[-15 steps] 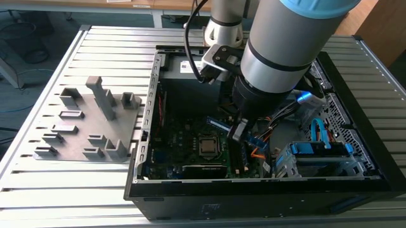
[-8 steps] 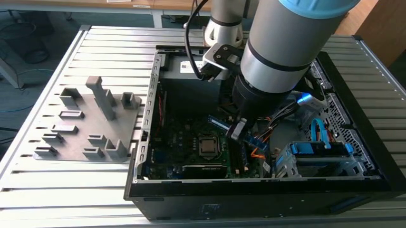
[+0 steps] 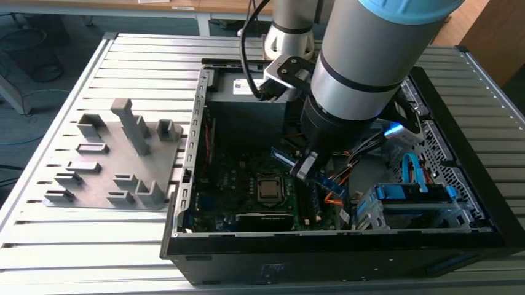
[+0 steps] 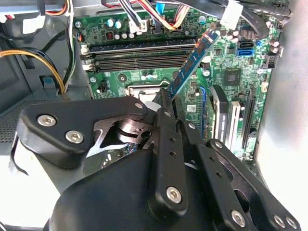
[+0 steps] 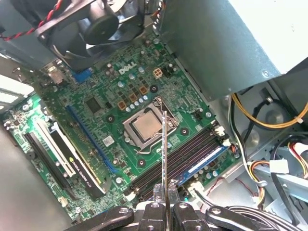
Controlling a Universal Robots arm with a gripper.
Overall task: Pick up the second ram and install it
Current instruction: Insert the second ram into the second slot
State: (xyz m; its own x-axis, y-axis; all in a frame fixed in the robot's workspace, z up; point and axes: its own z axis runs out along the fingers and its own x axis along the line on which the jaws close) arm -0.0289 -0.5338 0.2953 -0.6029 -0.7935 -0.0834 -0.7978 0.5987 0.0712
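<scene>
Slatted metal table (image 3: 98, 246) carried everything. Open computer case (image 3: 328, 258) lay on its side on the table, toward the exterior view's right. Robot arm (image 3: 361, 74) reached down into the case from above. Gray holder plate (image 3: 115, 160) with upright blocks sat on the table just beside the case, on the exterior view's left.

Green motherboard (image 3: 230, 190) covered the case floor and showed in both wrist views. Gray power supply box (image 5: 231, 43) stood next to the board, with a black fan (image 5: 96, 24) near it. Yellow and orange cables ran past the box. Long memory slots (image 5: 183, 159) lay in parallel rows beside the CPU socket (image 5: 147, 126); one slot already held a stick.

Gripper (image 5: 164, 199) was inside the case, above the board, with its black fingers (image 4: 168, 134) closed tight around the middle of the second ram (image 4: 192, 60).

The second ram (image 5: 164, 149) stuck out from the fingertips, off the board and in the air. In the first wrist view it appeared edge-on as a thin line, one end over the socket edge. In the second wrist view its blue-green face crossed the slots at an angle. It was not seated in any slot. In the exterior view the stick (image 3: 283, 158) showed as a blue strip at the gripper (image 3: 305, 169), near the middle of the case.
</scene>
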